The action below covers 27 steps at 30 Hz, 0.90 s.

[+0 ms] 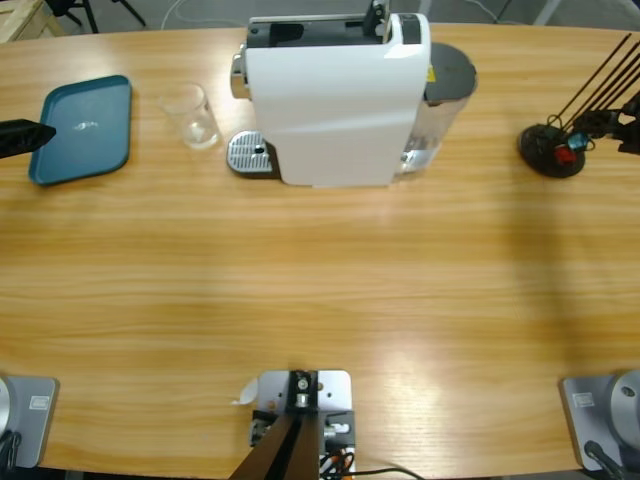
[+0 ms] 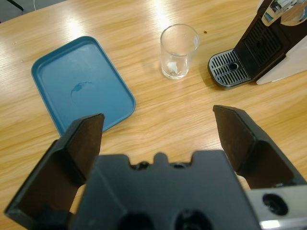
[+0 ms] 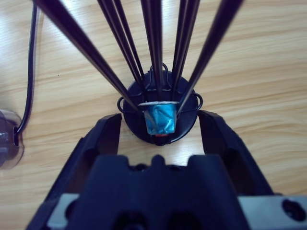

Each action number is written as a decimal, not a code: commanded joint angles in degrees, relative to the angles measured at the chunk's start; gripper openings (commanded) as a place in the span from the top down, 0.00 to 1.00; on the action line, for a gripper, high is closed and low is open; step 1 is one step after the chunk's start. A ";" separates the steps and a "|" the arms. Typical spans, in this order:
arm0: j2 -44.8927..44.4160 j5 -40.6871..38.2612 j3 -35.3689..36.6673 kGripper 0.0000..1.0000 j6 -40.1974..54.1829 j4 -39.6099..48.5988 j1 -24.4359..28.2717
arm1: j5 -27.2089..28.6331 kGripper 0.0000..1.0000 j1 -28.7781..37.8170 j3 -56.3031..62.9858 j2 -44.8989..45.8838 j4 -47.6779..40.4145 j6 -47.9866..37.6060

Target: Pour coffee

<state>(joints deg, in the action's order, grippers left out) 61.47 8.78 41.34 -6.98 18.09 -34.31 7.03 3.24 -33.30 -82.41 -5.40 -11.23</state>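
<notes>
A small clear glass tumbler (image 1: 190,115) (image 2: 178,50) stands upright on the table, between a blue tray (image 1: 85,128) (image 2: 81,84) and the drip grate (image 1: 250,155) (image 2: 230,72) of a white coffee machine (image 1: 335,95). No coffee lies in the tumbler's bottom. My left gripper (image 1: 28,136) (image 2: 158,117) hovers open over the tray's left edge, well short of the glass. My right gripper (image 1: 628,122) (image 3: 160,119) is open at the far right. Its jaws flank a blue capsule (image 3: 160,122) hanging in a black wire capsule stand (image 1: 550,150) (image 3: 158,103).
The machine's water tank (image 1: 445,100) sits on its right side. Long black rods (image 1: 600,75) rise from the capsule stand toward the right gripper. A black cable (image 3: 31,72) runs along the table beside the stand.
</notes>
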 commanded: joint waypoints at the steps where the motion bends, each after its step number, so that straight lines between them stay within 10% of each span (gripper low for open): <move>1: 1.64 0.98 -1.88 0.02 0.48 -0.69 -0.49 | 1.27 0.41 -0.76 1.48 -2.74 -0.93 -0.64; 13: 1.81 0.98 -1.88 0.03 0.48 -0.87 -0.49 | 2.25 0.43 -1.57 1.22 -3.46 -0.93 -0.67; 20: 1.80 0.98 -1.88 0.03 0.48 -0.87 -0.49 | 1.87 0.98 -1.57 1.60 -3.13 -1.22 -0.46; 27: 1.87 1.00 -1.88 0.03 0.48 -0.87 -0.49 | 1.85 1.00 -1.57 2.83 -2.53 -3.12 0.64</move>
<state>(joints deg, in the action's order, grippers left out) 61.74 8.78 41.34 -6.98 17.83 -34.31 8.58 2.55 -32.56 -84.35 -6.98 -11.23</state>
